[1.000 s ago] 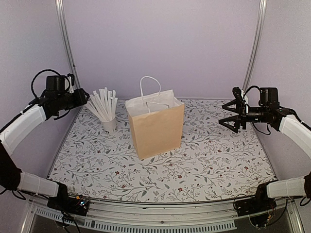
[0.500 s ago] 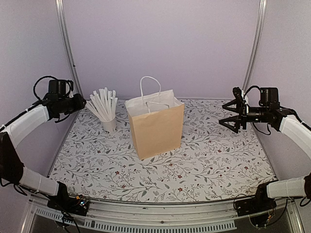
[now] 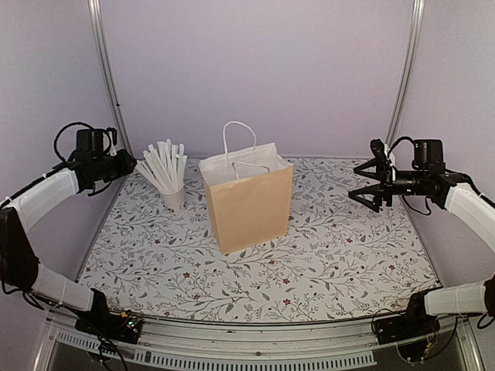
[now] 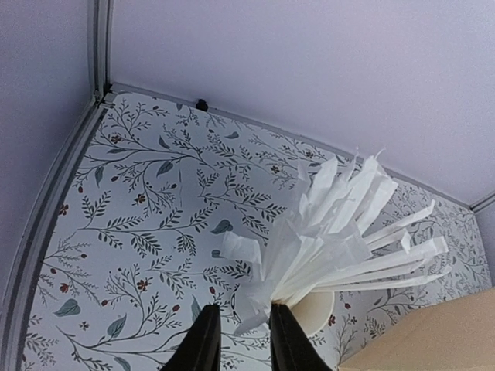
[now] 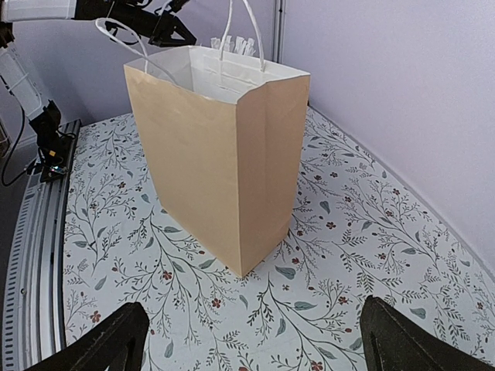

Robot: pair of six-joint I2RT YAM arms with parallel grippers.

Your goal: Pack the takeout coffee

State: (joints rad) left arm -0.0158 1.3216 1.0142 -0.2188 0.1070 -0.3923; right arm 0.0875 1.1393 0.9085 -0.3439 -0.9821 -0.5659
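Bag (image 3: 249, 205) upright between left gripper (image 4: 242, 325) and right gripper (image 3: 356, 182), untouched.

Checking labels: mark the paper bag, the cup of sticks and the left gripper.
paper bag (image 3: 251, 205): top view, front face.
cup of sticks (image 3: 175, 199): top view, cup wall.
left gripper (image 4: 244, 321): left wrist view, between fingertips.

walls (image 3: 255, 69): lilac, plain | tbl (image 3: 340, 255): floral cloth | alu posts (image 3: 103, 69) in corners
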